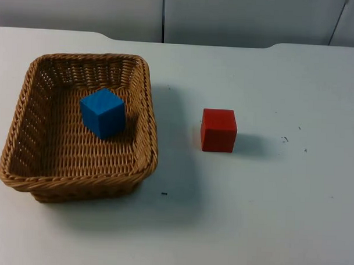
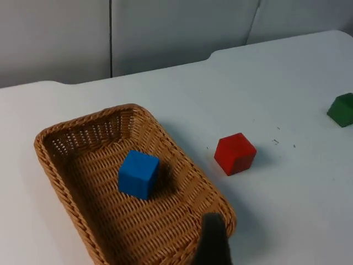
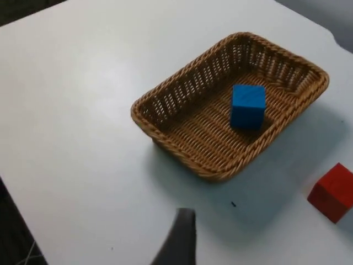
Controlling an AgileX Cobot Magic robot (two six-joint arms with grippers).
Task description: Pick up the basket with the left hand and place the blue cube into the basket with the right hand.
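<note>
Woven wicker basket (image 1: 26, 127), rectangular, resting on smooth white bench (image 1: 267, 217); blue cube (image 1: 102, 112) sitting inside. Glossy red cube (image 1: 218, 130) well apart. Grey partition wall (image 1: 227, 18) behind. End effector states: cannot tell.

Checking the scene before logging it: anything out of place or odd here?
Nothing stands out. The blue cube sits inside the basket, which rests flat on the table. The red cube stands beside it.
</note>
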